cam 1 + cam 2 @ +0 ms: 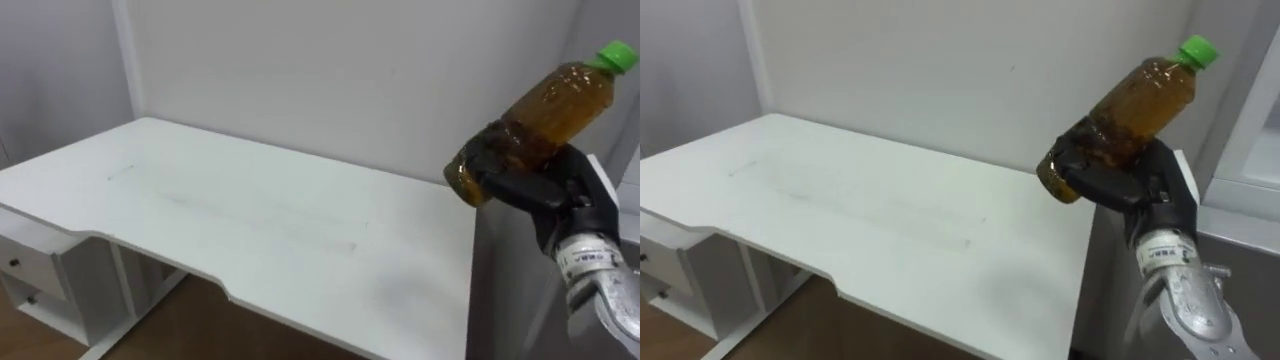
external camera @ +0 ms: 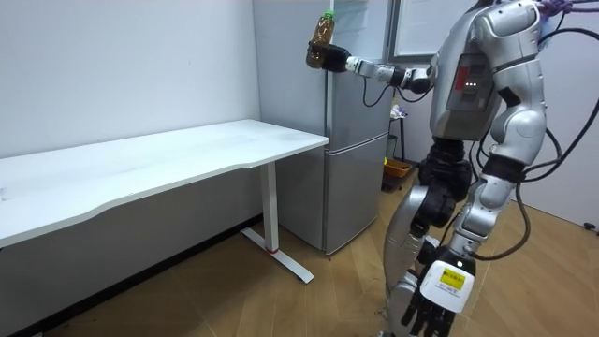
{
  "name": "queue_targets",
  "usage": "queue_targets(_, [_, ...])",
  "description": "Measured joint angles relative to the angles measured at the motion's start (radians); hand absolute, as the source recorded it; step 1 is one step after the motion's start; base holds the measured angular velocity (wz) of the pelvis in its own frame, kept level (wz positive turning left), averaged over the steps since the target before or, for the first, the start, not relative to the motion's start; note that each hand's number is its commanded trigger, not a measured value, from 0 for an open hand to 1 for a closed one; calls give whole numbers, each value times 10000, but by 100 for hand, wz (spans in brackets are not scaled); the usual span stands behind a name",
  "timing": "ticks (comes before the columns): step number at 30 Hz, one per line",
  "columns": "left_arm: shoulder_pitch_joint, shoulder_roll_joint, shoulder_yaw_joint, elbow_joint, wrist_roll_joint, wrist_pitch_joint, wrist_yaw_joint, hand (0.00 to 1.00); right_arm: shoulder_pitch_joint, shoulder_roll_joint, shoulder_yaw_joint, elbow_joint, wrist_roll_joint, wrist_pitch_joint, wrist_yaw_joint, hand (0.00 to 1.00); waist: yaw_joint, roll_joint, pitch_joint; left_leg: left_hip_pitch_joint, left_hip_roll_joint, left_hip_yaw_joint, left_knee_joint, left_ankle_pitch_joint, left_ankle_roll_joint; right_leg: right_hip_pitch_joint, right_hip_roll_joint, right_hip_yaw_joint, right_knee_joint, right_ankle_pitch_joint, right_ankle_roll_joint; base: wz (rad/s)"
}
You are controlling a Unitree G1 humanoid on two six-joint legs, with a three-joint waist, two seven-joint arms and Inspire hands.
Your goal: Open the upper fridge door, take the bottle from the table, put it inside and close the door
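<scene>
light: bright, even | shadow: soft, under table (image 2: 187,150)

plain office/lab-type room, not a home kitchen. room view: long white desk (image 2: 187,150) on a slim t-shaped leg, approx 9 o'clock; blank white walls (image 2: 122,65) behind it at 10-11 o'clock; silver two-door fridge (image 2: 360,187) standing right at the desk's end, near centre; light wood-look floor (image 2: 281,300) at 6 o'clock; small yellow bin (image 2: 398,170) past the fridge, approx 3 o'clock. eye views: white drawer unit (image 1: 30,265) under the desk at 8 o'clock.
</scene>
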Motion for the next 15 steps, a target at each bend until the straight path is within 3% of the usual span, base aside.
queue_targets(3, [-4,-23,41,-5,58,0,-7,0,374,-1,-286,-579,3,12,225,100,-107,42,31,67,8,61,-21,0,-2,-25,-17,15,1,-4,6,-5])
queue_targets(15, [-17,-56,973,50,66,-98,-189,0,1008,-235,-1905,-3092,4,78,252,100,-623,60,16,442,83,676,-293,-31,32,-143,-30,694,64,-3,9,-16])
